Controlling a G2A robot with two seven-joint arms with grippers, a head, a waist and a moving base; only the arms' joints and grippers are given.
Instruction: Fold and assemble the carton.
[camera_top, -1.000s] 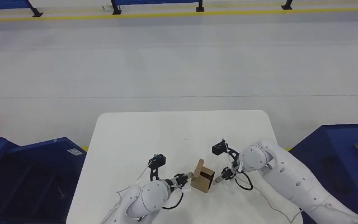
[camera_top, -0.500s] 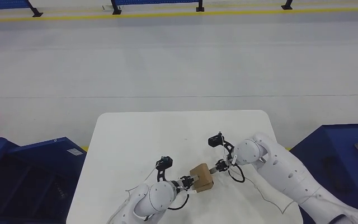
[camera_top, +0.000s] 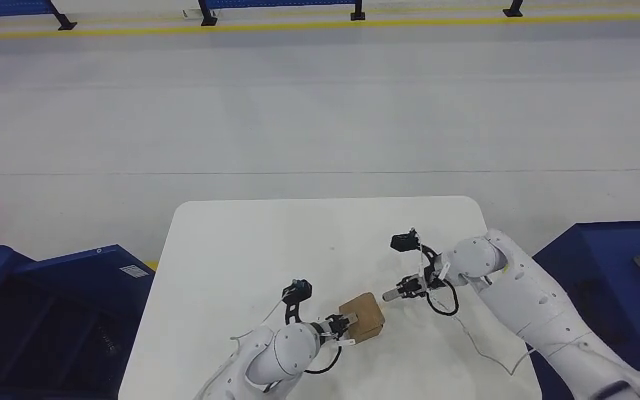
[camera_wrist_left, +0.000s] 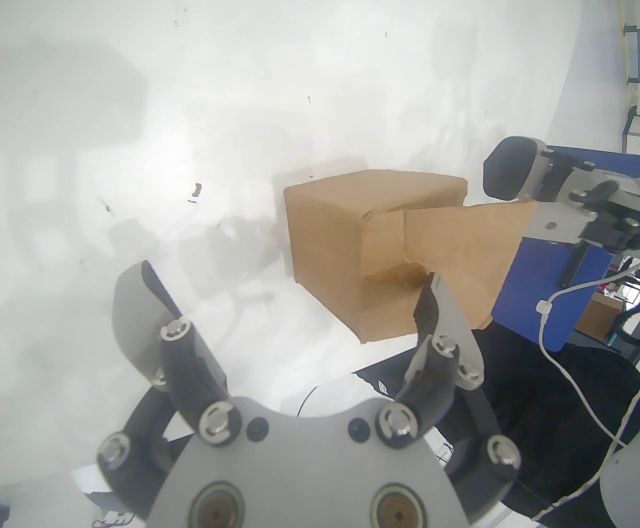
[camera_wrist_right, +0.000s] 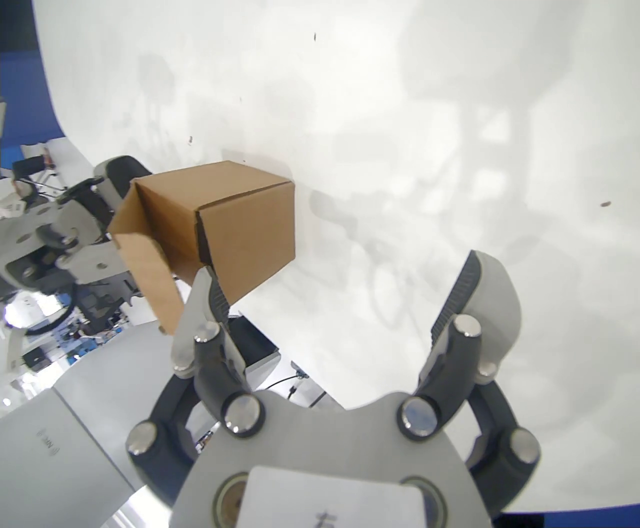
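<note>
I have the carton (camera_top: 363, 316) sitting on the table (camera_top: 250, 250) near its front edge, between my two grippers, with one end flap (camera_wrist_left: 465, 250) sticking out unfolded. The left gripper (camera_wrist_left: 292, 315) is spread wide at the open end, and I cannot tell whether it touches. The right gripper (camera_wrist_right: 345, 290) is spread too, just beside the carton and holding nothing. I judge this to be the flap-closing step: next, one gripper must brace the carton while the other pushes that flap flat.
</note>
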